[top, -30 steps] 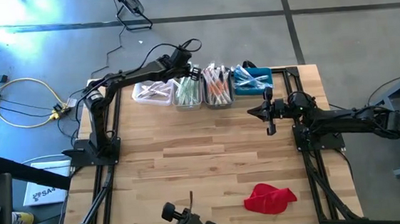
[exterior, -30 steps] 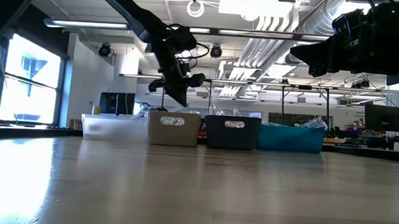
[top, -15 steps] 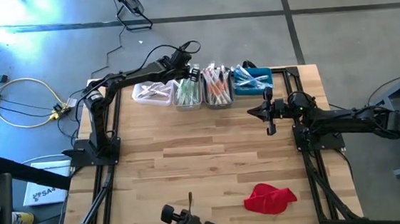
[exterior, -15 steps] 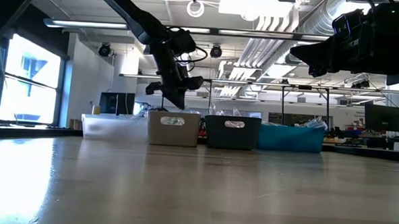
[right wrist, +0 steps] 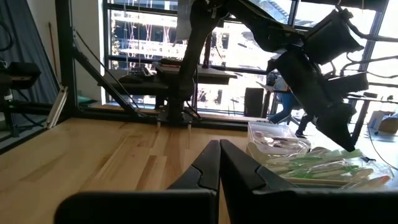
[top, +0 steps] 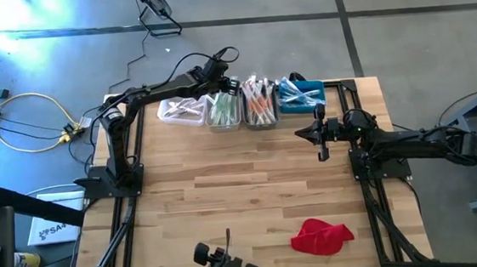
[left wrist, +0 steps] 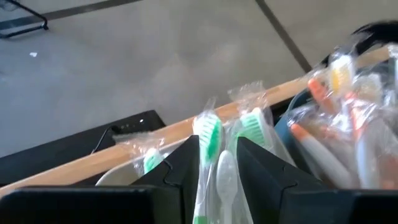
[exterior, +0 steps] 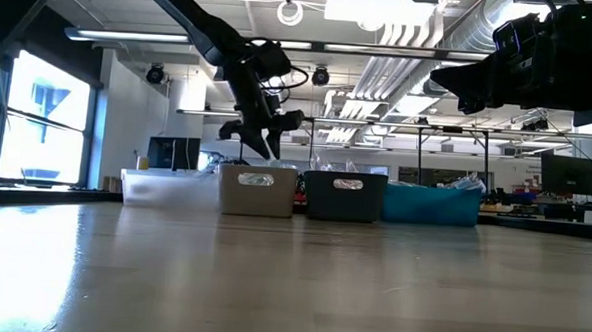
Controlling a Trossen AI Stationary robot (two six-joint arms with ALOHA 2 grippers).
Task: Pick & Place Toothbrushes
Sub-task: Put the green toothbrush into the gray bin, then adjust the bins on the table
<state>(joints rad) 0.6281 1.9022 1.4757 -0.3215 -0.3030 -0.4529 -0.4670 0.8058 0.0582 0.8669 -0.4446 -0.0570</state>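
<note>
Hovering at twelve o'clock over the bin row, the left claw (top: 221, 90) stands apart, a green toothbrush (left wrist: 209, 163) lying loose between its fingers above the beige bin (top: 225, 111). Sorting looks nearly complete: no toothbrushes show on the open table (top: 243, 193). Right claw (top: 322, 148) waits together at three o'clock.
</note>
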